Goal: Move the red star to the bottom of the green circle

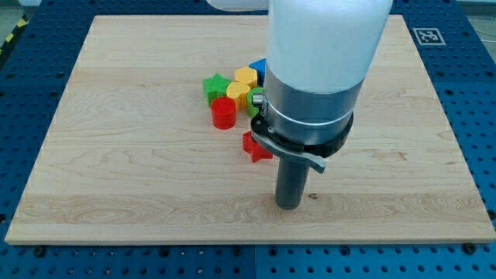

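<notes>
The red star (254, 147) lies on the wooden board (116, 139), partly hidden behind the arm's body. My tip (288, 205) rests on the board below and to the right of the red star, apart from it. The green circle (255, 103) shows only as a sliver at the arm's left edge, above the red star. The rest of it is hidden by the arm.
A cluster sits above and left of the red star: a red cylinder (223, 113), a green star (215, 85), two yellow blocks (238, 90) (246, 76) and a blue block (260, 67). The arm's white and grey body (322, 70) hides the board's upper middle.
</notes>
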`<state>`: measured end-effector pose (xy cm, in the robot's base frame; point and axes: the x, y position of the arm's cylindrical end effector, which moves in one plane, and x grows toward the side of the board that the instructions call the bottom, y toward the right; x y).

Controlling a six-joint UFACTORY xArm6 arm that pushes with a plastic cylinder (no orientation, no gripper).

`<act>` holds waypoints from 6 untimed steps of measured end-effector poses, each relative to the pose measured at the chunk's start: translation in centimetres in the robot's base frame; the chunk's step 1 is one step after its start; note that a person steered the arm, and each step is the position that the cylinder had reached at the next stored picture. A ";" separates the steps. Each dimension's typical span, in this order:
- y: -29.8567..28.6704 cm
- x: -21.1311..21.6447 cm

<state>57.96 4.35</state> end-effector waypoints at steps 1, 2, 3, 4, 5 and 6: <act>-1.1 0.0; -2.0 0.0; -3.1 -0.3; -3.8 -2.1; -3.1 -2.6; -1.0 -2.3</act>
